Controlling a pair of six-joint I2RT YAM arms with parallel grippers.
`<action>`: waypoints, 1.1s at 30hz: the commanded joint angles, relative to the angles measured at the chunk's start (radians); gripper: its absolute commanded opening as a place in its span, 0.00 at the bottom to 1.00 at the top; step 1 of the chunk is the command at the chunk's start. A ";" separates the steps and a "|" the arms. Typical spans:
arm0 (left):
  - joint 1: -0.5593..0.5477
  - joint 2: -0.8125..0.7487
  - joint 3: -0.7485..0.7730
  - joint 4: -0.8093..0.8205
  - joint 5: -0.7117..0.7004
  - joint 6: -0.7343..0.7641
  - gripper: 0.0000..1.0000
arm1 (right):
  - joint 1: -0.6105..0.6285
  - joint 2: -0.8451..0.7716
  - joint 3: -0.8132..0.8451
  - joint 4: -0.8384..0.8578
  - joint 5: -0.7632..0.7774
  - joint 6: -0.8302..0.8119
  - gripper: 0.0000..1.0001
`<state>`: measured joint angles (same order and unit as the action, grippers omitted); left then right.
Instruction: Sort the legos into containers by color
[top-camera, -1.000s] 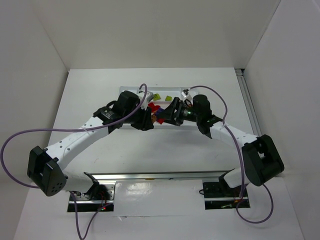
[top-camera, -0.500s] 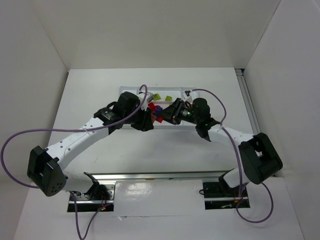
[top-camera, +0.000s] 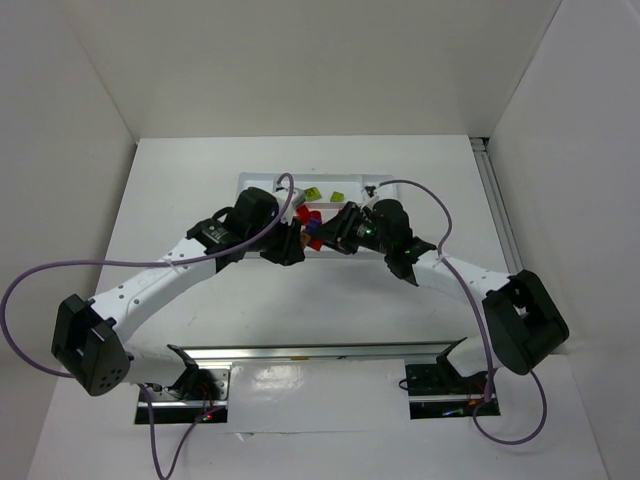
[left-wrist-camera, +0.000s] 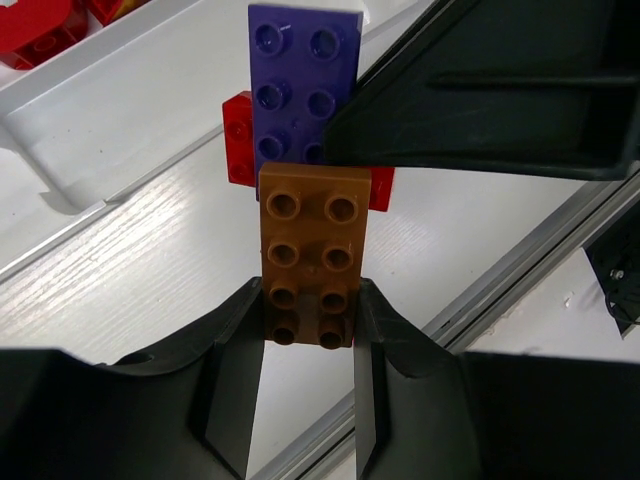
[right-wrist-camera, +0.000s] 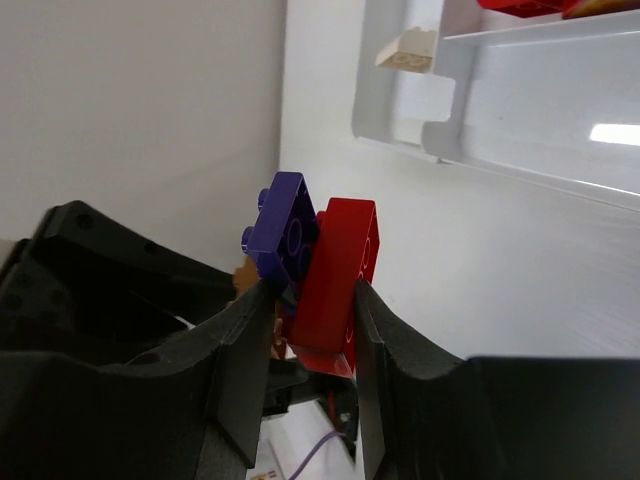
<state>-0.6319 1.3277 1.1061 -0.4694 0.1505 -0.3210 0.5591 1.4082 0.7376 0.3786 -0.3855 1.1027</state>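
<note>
My left gripper (left-wrist-camera: 307, 315) is shut on the near end of an orange-brown brick (left-wrist-camera: 312, 240). A blue-purple brick (left-wrist-camera: 295, 80) and a red brick (left-wrist-camera: 238, 140) are stuck to it. My right gripper (right-wrist-camera: 312, 300) is shut on that red brick (right-wrist-camera: 340, 270), with the purple brick (right-wrist-camera: 285, 225) pressed against its left finger. In the top view both grippers meet at this brick cluster (top-camera: 314, 230), over the near edge of the white tray (top-camera: 250, 185). Lime green bricks (top-camera: 313, 193) and a red brick (top-camera: 305, 213) lie in the tray.
A tan brick (right-wrist-camera: 408, 50) lies in a small tray compartment, and red bricks (right-wrist-camera: 520, 5) lie in a long one. White walls enclose the table on three sides. A metal rail (top-camera: 330, 352) runs along the near edge by the arm bases.
My right gripper has moved a little left, closer to the left gripper, and turned at the wrist. The left arm has hardly moved. The brick cluster stays between the two grippers.
</note>
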 joint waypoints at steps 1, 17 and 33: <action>-0.005 -0.039 0.015 0.044 0.004 -0.006 0.00 | 0.012 -0.037 0.034 -0.113 0.111 -0.075 0.12; 0.038 0.252 0.273 -0.130 -0.264 -0.141 0.00 | -0.066 -0.296 0.066 -0.496 0.477 -0.265 0.12; 0.011 0.627 0.572 -0.130 -0.299 -0.204 0.00 | -0.261 -0.555 0.048 -0.797 0.517 -0.339 0.12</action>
<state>-0.6106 1.9453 1.6367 -0.5983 -0.1566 -0.5053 0.3061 0.8757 0.7727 -0.3607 0.1177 0.7868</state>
